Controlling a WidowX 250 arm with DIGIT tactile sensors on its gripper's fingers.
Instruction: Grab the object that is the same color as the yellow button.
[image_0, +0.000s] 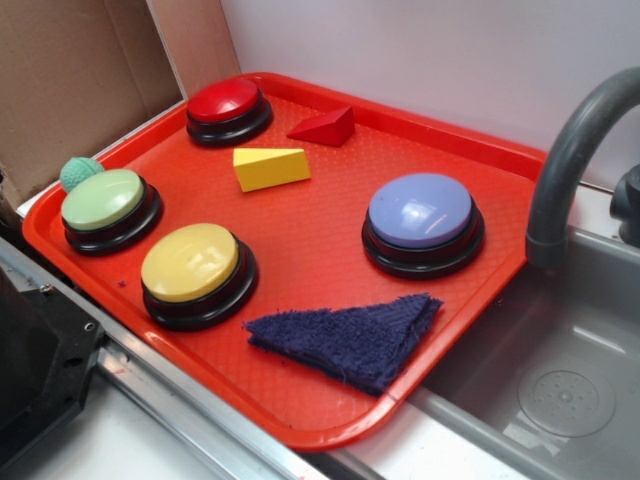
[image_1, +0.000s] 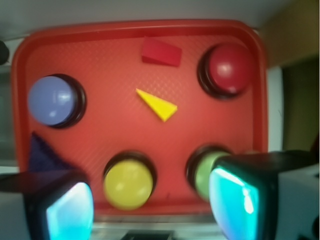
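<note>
We see the gripper only in the wrist view: two fingers at the bottom corners of the frame, spread wide with nothing between them, high above the tray. It does not appear in the exterior view.

The yellow wedge lies near the tray's middle, ahead of the gripper toward the far rim and roughly on the centre line between the fingers. Its long axis runs diagonally across the wrist view, thin tip upper left, broad end lower right, so we judge a wrist turn is needed for the fingers to close across its narrow width.

The yellow button sits on the near side, between gripper and wedge; the green button is partly hidden behind the right-hand finger. Red wedge and red button lie beyond the target, near but apart from it. Blue button and dark blue cloth are well off to one side. A small teal ball rests just beside the green button. Directly above the wedge we see nothing in the way.
</note>
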